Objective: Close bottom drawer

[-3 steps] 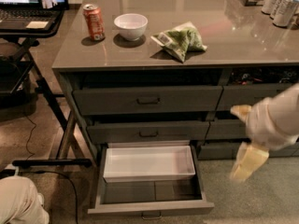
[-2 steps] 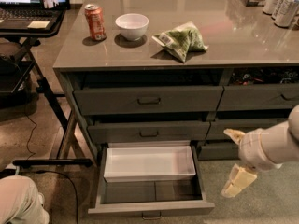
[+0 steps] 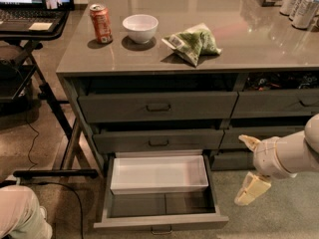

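Your claw (image 3: 250, 166) hangs spread and empty just right of the bottom drawer (image 3: 159, 221), which stands pulled out at the cabinet's foot; judge it rigid, light and rail-guided, and push flat on its low front panel beside the pull (image 3: 161, 230).

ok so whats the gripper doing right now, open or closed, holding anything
Gripper: open, holding nothing, hanging to the right of the pulled-out bottom drawer and not touching it.
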Robot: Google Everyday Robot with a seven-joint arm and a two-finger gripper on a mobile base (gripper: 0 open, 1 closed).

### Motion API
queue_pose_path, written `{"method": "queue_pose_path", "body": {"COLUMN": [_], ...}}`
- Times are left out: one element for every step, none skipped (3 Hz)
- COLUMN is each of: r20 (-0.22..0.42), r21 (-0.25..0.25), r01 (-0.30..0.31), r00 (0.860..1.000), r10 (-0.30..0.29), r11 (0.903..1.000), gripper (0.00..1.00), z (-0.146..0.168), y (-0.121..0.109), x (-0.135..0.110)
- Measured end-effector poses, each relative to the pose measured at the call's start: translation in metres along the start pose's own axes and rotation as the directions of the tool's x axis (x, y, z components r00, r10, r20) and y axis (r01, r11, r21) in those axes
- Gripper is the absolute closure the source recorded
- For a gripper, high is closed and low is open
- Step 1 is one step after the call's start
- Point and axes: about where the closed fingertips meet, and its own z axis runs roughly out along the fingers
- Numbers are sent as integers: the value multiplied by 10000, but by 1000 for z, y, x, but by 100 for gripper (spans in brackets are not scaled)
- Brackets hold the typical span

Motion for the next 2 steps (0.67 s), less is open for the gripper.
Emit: {"method": "queue_pose_path", "body": {"r20": [53, -103], "r21": [-218, -668], "r01": [-132, -474], "r00": [9999, 9989], "r10": [134, 468], "r11": [9997, 9966], "gripper": [0, 0], "z": [15, 63], "y": [2, 9], "x": [6, 30]}}
